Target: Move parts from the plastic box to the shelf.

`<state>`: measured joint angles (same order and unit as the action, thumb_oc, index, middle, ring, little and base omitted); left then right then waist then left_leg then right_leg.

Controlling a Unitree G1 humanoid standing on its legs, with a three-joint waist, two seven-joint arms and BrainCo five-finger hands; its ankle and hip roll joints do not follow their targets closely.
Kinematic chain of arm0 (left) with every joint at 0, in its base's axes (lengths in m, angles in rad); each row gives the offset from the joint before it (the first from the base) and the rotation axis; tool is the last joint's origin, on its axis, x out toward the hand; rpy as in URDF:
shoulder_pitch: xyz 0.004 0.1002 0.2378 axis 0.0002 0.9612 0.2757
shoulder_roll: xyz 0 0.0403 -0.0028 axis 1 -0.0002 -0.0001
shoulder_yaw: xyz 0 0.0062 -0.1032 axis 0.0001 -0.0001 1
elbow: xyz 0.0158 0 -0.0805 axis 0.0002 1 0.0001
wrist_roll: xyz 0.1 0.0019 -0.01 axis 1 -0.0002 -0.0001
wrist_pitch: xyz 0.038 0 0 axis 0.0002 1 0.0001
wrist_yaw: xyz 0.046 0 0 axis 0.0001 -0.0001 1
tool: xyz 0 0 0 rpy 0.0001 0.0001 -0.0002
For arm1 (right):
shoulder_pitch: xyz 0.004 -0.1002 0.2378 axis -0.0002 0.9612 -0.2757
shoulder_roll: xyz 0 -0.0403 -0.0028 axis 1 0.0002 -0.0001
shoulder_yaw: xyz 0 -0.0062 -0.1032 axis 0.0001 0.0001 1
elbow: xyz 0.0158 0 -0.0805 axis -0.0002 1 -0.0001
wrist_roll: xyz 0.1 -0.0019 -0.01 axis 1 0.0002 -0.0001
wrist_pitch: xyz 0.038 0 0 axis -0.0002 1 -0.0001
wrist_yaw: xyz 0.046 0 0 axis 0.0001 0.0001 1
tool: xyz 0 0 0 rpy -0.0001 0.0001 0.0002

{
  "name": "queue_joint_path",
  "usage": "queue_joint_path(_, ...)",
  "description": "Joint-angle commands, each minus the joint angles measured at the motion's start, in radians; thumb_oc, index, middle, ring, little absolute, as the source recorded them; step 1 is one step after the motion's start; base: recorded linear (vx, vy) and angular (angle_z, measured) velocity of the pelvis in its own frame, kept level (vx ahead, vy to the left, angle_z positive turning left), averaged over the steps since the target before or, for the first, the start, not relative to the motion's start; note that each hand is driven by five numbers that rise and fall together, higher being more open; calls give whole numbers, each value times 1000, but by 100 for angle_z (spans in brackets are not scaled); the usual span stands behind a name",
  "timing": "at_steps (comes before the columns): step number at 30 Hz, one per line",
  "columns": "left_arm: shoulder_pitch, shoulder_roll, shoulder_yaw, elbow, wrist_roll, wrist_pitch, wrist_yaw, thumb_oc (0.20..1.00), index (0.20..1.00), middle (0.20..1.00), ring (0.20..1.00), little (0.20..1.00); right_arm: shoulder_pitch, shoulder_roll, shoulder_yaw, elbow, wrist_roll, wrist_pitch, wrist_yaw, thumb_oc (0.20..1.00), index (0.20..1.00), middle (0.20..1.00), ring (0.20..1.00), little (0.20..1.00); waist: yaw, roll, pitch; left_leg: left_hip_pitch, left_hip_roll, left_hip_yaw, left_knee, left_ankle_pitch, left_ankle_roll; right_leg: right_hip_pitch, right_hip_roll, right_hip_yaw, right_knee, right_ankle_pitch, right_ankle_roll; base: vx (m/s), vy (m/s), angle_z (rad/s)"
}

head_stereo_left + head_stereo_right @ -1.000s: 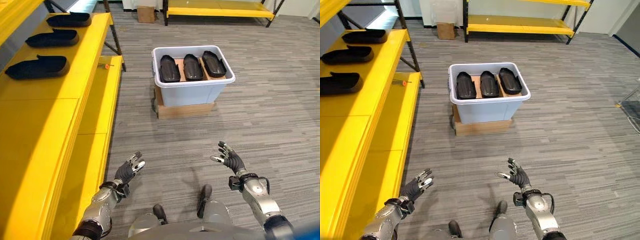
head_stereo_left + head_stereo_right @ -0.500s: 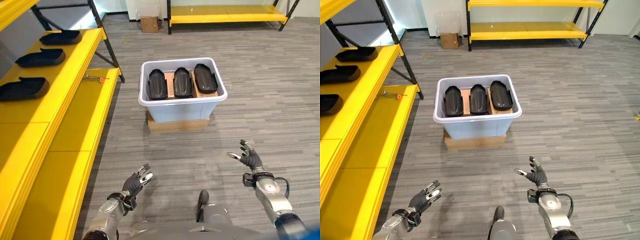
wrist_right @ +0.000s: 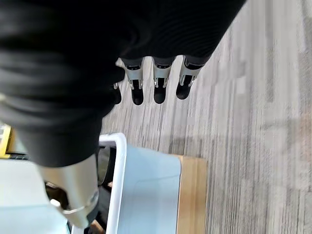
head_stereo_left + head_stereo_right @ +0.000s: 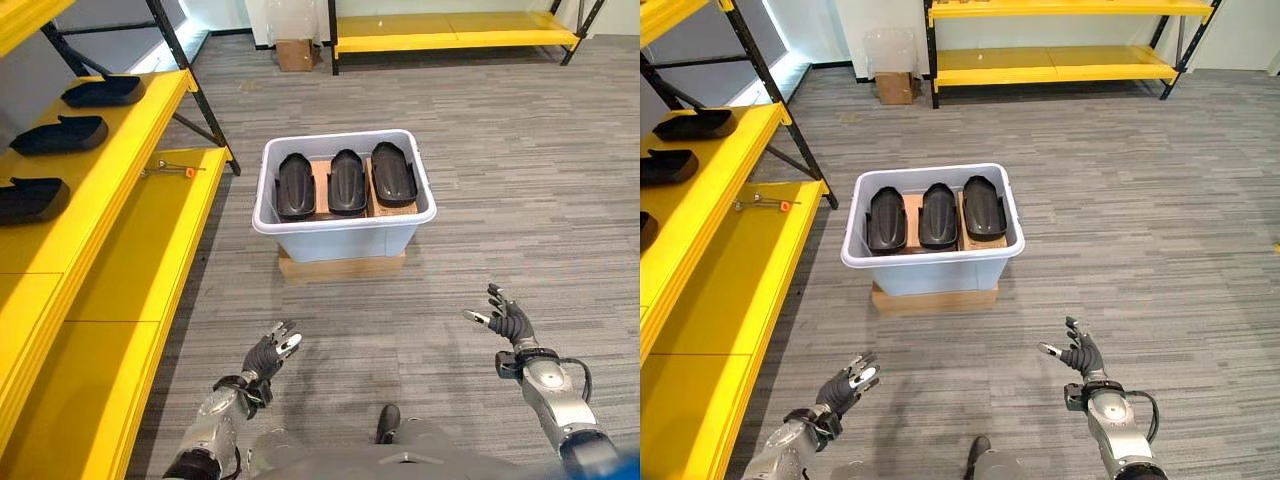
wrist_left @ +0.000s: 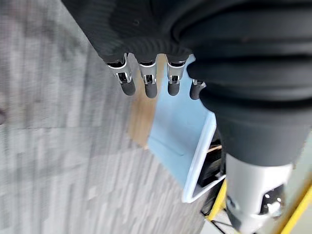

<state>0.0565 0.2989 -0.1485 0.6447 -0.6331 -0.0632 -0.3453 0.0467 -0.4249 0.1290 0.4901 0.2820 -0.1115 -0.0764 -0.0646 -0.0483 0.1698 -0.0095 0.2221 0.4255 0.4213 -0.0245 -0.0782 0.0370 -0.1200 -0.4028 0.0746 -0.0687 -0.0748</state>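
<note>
A pale blue plastic box (image 4: 340, 235) stands on a flat cardboard base (image 4: 342, 268) on the carpet ahead of me. Three black moulded parts (image 4: 344, 181) lie side by side in it. The yellow shelf (image 4: 95, 170) runs along my left, with three more black parts (image 4: 57, 133) on its upper level. My left hand (image 4: 265, 355) and right hand (image 4: 509, 323) hover well above the floor, well short of the box, both open and holding nothing. The box wall (image 5: 175, 136) shows past the left hand's fingers, and the same box (image 3: 146, 190) past the right hand's.
A small tool with an orange tip (image 4: 172, 170) lies on the lower yellow shelf board. A second yellow rack (image 4: 450, 28) and a small cardboard box (image 4: 293, 54) stand at the far wall. Grey carpet stretches between me and the plastic box.
The whole picture has swung to the right, so the box now sits nearer the middle and the shelf further left. Both hands stay open.
</note>
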Motion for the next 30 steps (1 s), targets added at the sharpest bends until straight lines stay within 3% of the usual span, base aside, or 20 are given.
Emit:
queue_joint_path(1,18,30,12,-66,30,-60,13,1000,1000,1000,1000,1000,-26,-9,9,-42,-7,-58,21,1000,1000,1000,1000,1000,0,12,29,40,-83,34,-209,-17,16,14,28,23,-7,39,135,131,88,18)
queue_joint_path(3,26,31,14,-75,8,-69,25,1000,1000,1000,1000,1000,-29,-6,28,-43,-8,-53,26,1000,1000,1000,1000,1000,15,19,34,-2,-78,11,-297,49,-1,52,34,47,-28,28,136,182,107,17)
queue_joint_path(4,29,29,20,-80,5,-69,28,1000,1000,1000,1000,1000,-30,-5,40,-40,-10,-56,29,1000,1000,1000,1000,1000,23,23,38,-35,-55,-8,-310,103,-17,70,36,58,-39,23,132,190,99,-14)
queue_joint_path(5,30,29,21,-79,1,-72,30,1000,1000,1000,1000,1000,-31,-5,46,-40,-8,-57,33,1000,1000,1000,1000,1000,25,27,39,-43,-47,-6,-332,117,-21,77,35,58,-41,20,133,217,114,-43)
queue_joint_path(8,41,29,42,-82,-5,-81,27,1000,1000,1000,1000,1000,-28,3,83,-55,-1,-53,66,1000,1000,1000,1000,1000,37,47,41,-70,13,-5,-443,234,-60,106,35,50,-33,-2,134,275,167,-59)
queue_joint_path(10,50,30,51,-80,-2,-86,27,1000,1000,1000,1000,1000,-25,6,96,-66,-2,-45,77,1000,1000,1000,1000,1000,40,54,43,-69,29,-2,-472,257,-70,112,34,45,-10,-17,133,320,202,-55)
queue_joint_path(11,54,29,58,-83,3,-85,26,1000,1000,1000,1000,1000,-25,10,106,-73,-8,-38,81,1000,1000,1000,1000,1000,46,56,47,-77,49,-31,-460,280,-76,113,34,51,8,-30,127,319,224,-46)
queue_joint_path(13,54,30,64,-80,1,-87,29,1000,1000,1000,1000,1000,-33,13,124,-74,-22,-41,86,1000,1000,1000,1000,1000,51,56,53,-70,54,-58,-438,250,-64,101,23,64,57,-56,125,291,226,-31)
queue_joint_path(15,43,35,60,-70,40,-99,41,1000,1000,1000,1000,1000,-40,16,139,-72,-17,-38,70,1000,1000,1000,1000,1000,50,54,56,-60,46,-43,-403,205,-47,94,12,56,96,-78,122,300,248,-13)
queue_joint_path(17,24,49,44,-60,101,-115,45,1000,1000,1000,1000,1000,-40,21,147,-83,-14,-41,68,1000,1000,1000,1000,1000,52,48,50,-66,13,-37,-362,155,-22,91,8,52,136,-105,121,253,208,-1)
queue_joint_path(22,9,66,18,-56,108,-99,8,1000,1000,1000,1000,1000,-37,29,151,-89,-26,-59,78,1000,1000,1000,1000,1000,51,39,39,-63,-44,-36,-332,98,20,84,6,79,222,-136,139,290,252,1)
queue_joint_path(23,9,76,8,-60,120,-88,-6,1000,1000,1000,1000,1000,-40,34,147,-92,-33,-62,79,1000,1000,1000,1000,1000,48,30,26,-46,-81,-23,-359,79,48,71,3,88,285,-111,171,270,262,8)
queue_joint_path(24,9,77,7,-60,122,-88,-6,1000,1000,1000,1000,1000,-40,35,147,-92,-35,-62,78,1000,1000,1000,1000,1000,48,29,24,-44,-85,-21,-363,78,51,68,1,89,290,-109,174,267,294,22)
queue_joint_path(26,6,89,-10,-59,132,-89,1,1000,1000,1000,1000,1000,-49,41,146,-97,-42,-50,68,1000,1000,1000,1000,1000,47,15,8,-29,-140,-4,-406,57,88,35,-8,107,420,-35,234,165,243,16)
queue_joint_path(27,-2,96,-18,-56,121,-86,2,1000,1000,1000,1000,1000,-55,45,149,-98,-38,-39,52,1000,1000,1000,1000,1000,52,7,0,-22,-176,7,-429,44,114,13,-28,107,524,53,288,121,211,-2)
queue_joint_path(30,-8,100,-24,-58,115,-81,-1,1000,1000,1000,1000,1000,-60,52,150,-98,-41,-33,34,1000,1000,1000,1000,1000,60,5,-5,-14,-203,17,-445,29,140,-31,-59,104,641,130,319,100,173,6)
